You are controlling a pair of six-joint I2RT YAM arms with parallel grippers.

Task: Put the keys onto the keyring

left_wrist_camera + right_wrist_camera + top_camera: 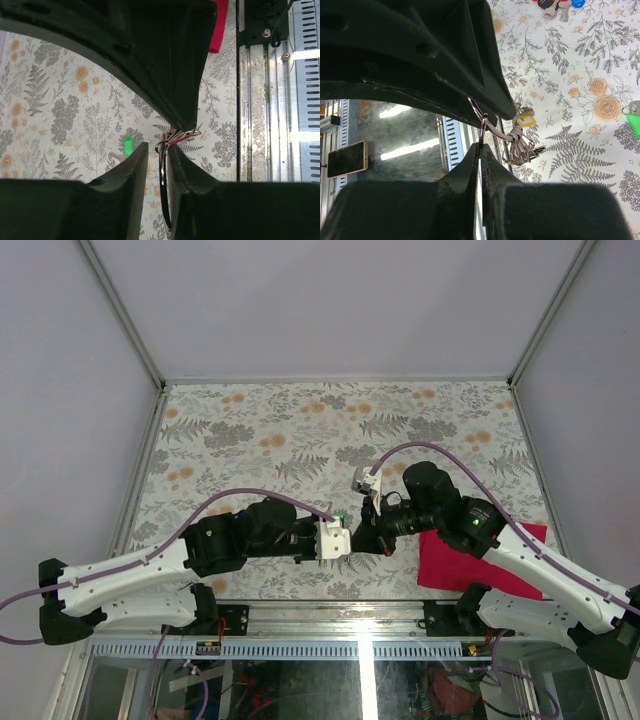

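The two arms meet high over the middle of the bench (260, 430), tips almost nose to nose, most likely so that one can steady the keyring (516, 150) while the other works on it. The right gripper (481, 147) has its fingers clenched on a single strand of the thin silvery wire, and the rest hangs just beside them as a bunch of small shiny loops with a little yellow tag (526, 120). Held in the air like this, the wire is clear of the cloth and open to approach from the side.

The left gripper (157, 150) has its fingers drawn close with a narrow gap, and a dark arc of ring runs edge-on through that gap against one finger. I cannot tell whether it is pinched there.

The green key (128, 145) lies flat on the bench near the left fingers, its glossy plastic head bright against the matt floral print. The other keys (549, 9), with red and blue heads, lie together further off. None looks threaded yet. A soft red cloth (480, 562) lies under the right arm
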